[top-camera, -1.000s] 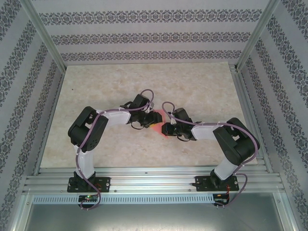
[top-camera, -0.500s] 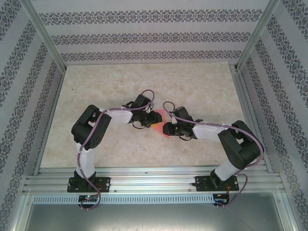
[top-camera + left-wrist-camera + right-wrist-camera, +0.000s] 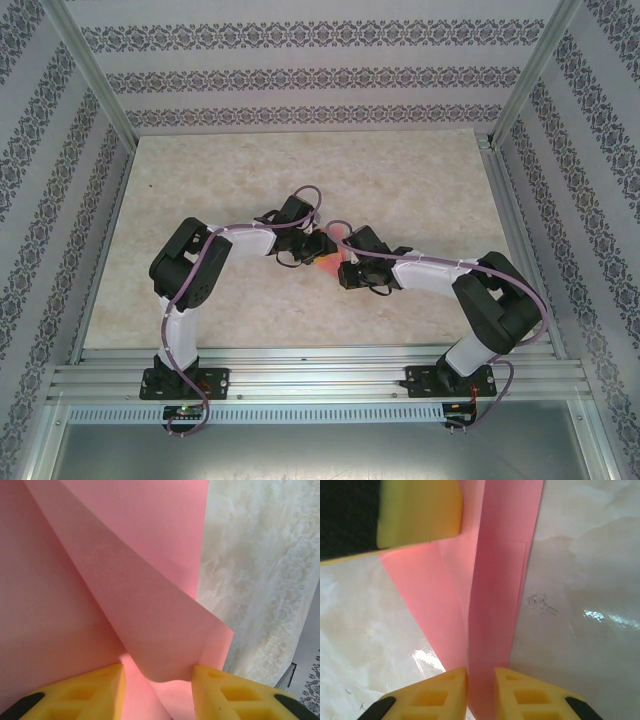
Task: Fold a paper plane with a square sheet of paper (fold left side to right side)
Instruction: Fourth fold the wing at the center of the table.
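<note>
The salmon-pink sheet of paper (image 3: pixel 327 259) lies partly folded at the table's middle, mostly covered by both grippers. In the left wrist view a raised flap of the paper (image 3: pixel 150 590) slants up between my left gripper's (image 3: pixel 157 672) yellow fingers (image 3: pixel 85 690), which stand apart over the sheet, open. In the right wrist view a narrow upright fold of the paper (image 3: pixel 495 605) runs into my right gripper (image 3: pixel 480 672), whose fingers (image 3: pixel 535 695) are closing on it. The left gripper's finger (image 3: pixel 417 515) rests on the paper's far end. From above the left gripper (image 3: pixel 305 245) and right gripper (image 3: pixel 345 268) nearly touch.
The pale marbled table (image 3: pixel 300 170) is bare around the paper. Patterned walls and metal posts (image 3: pixel 90 90) enclose it. An aluminium rail (image 3: pixel 320 365) carrying the arm bases runs along the near edge.
The right gripper has turned a little, its fingers staying at nearly the same place over the paper. The left arm has barely shifted.
</note>
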